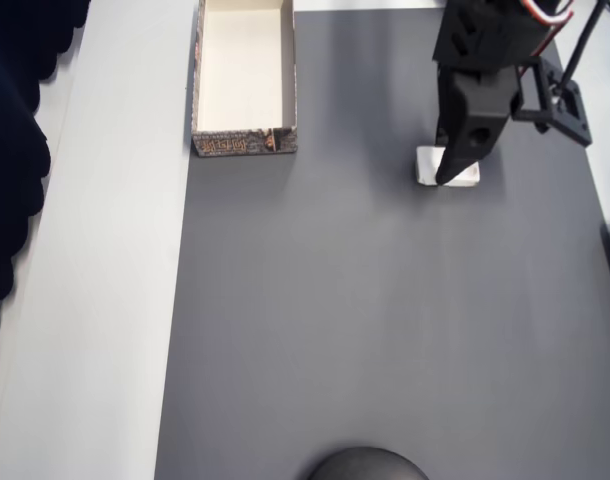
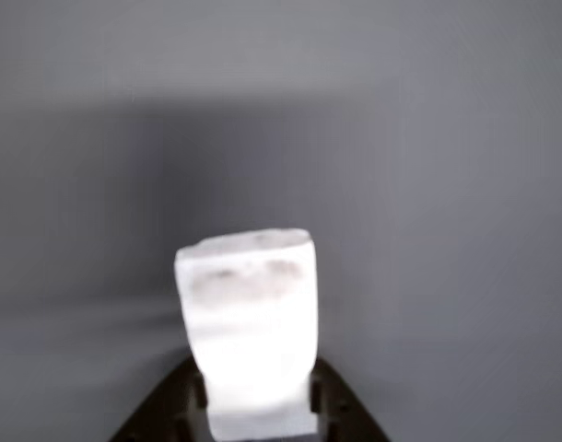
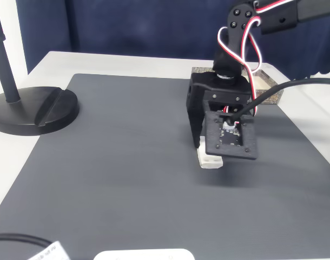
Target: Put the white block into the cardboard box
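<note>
Matt grey mat (image 1: 365, 320); smooth white block (image 2: 249, 322).

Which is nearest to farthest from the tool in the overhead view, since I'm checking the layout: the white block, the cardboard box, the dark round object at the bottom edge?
1. White block: under the tool, upper right of the mat.
2. Cardboard box: upper left, open side up.
3. Dark round object: bottom edge, centre.

In the overhead view, the cardboard box (image 1: 245, 80) sits at the mat's (image 1: 385, 320) upper left corner, with the white block (image 1: 468, 176) well to its right on the mat, beneath the arm's fingers (image 1: 455, 165).
</note>
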`<state>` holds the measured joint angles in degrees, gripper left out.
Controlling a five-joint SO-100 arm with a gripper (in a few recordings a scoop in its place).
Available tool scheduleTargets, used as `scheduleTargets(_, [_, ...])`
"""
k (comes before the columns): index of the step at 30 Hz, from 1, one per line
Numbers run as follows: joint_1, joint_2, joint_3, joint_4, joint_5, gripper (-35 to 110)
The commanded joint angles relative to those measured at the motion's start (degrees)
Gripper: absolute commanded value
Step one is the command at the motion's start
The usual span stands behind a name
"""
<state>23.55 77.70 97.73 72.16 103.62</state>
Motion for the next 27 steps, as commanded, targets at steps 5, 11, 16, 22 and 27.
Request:
scheduleTargets(5, [3.78,13.54,-0.44,5.1,-9.32,-2])
scheduleTargets(11, [6.24,16.87,-4.13,9.93,-19.07,-2])
scheduleTargets(16, [8.44,19.25,-4.83,10.02,-35.07,-2])
scheduleTargets(22, [10.9,20.3,-7.73,10.9,-46.41,-2])
scheduleTargets(27, [15.56,18.72,-12.74,13.18,-54.84,-2])
